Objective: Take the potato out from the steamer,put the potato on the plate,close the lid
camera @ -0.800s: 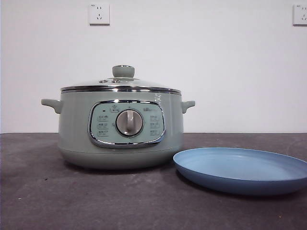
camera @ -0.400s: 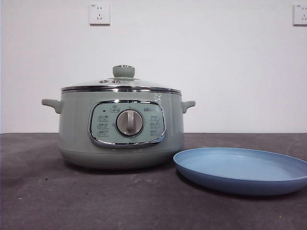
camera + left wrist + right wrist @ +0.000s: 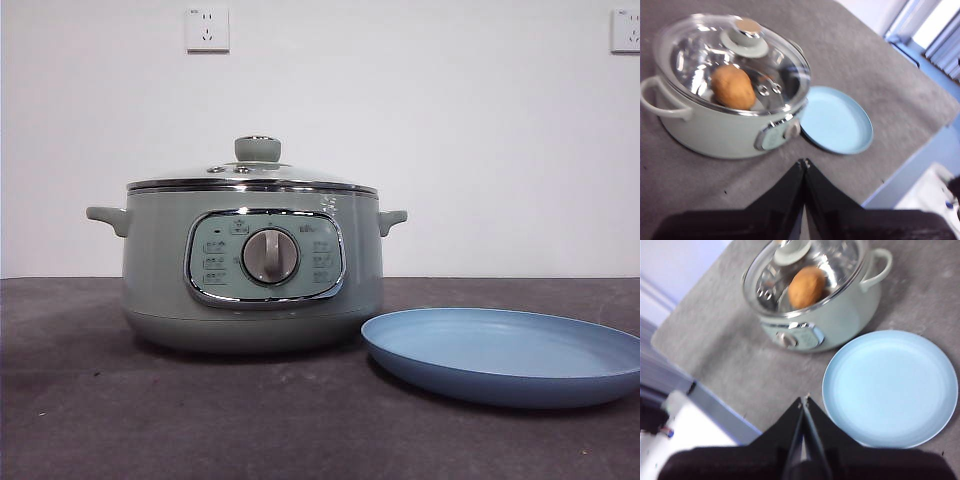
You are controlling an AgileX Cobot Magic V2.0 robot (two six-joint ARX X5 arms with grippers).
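The sage-green steamer [image 3: 252,270] stands left of centre on the dark table, its glass lid [image 3: 256,170] resting on it. Through the glass the orange-brown potato [image 3: 733,87] [image 3: 807,287] lies inside the pot. The light-blue plate [image 3: 505,352] [image 3: 890,387] [image 3: 836,121] lies bare beside the steamer, to its right in the front view. My left gripper [image 3: 803,162] hovers shut, high and back from the steamer [image 3: 727,95]. My right gripper [image 3: 804,401] is also shut, high near the plate's edge. Neither arm shows in the front view.
The grey table mat [image 3: 90,400] runs to a near edge [image 3: 900,167] beside the plate. Two wall sockets [image 3: 206,29] sit on the white wall behind. A white object [image 3: 700,425] lies off the table edge.
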